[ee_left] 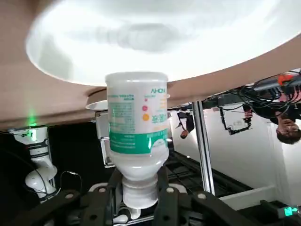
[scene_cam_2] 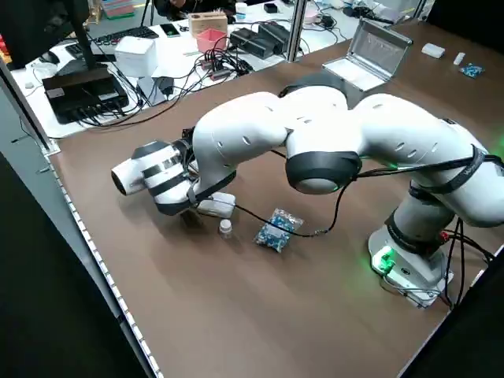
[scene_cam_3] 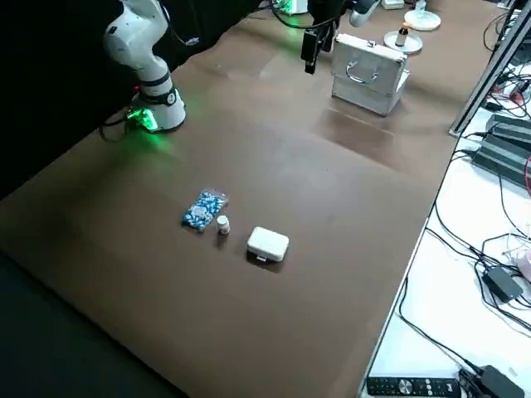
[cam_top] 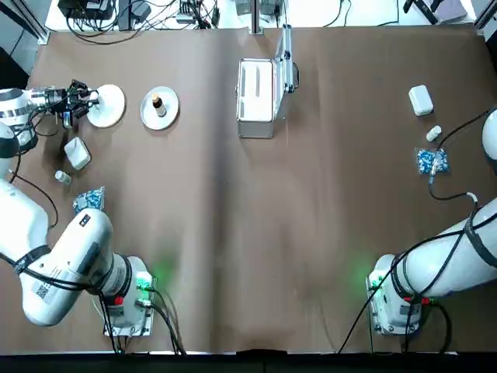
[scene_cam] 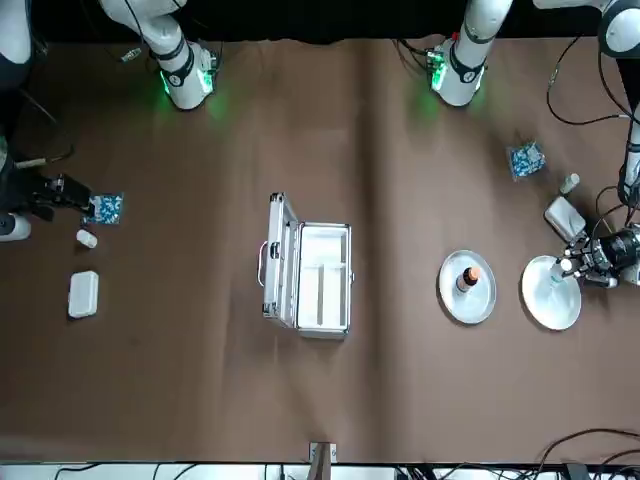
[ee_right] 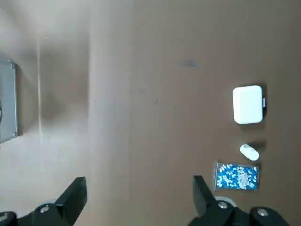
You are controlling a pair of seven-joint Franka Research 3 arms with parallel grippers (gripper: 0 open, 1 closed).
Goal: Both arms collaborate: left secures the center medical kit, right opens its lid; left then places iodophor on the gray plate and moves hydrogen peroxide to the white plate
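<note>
The medical kit (cam_top: 256, 97) stands open at the table's far middle, its lid (cam_top: 286, 58) upright on the right side of it. The iodophor (cam_top: 158, 102), a brown bottle, stands on the gray plate (cam_top: 169, 113). To the left of that lies the white plate (cam_top: 114, 105). My left gripper (cam_top: 92, 99) hovers at that plate's left edge, shut on the neck of the hydrogen peroxide (ee_left: 137, 136), a white bottle with a green label. In the left wrist view the bottle's base is right at the white plate (ee_left: 188, 42). My right gripper (scene_cam: 70, 192) is open, far off at the table's right side.
Near the left arm lie a white rounded box (cam_top: 77, 152), a small bottle (cam_top: 62, 177) and a blue pill packet (cam_top: 89, 199). A matching white box (cam_top: 420, 99), small bottle (cam_top: 433, 134) and blue packet (cam_top: 432, 161) lie at the right side. Cables run along the far edge.
</note>
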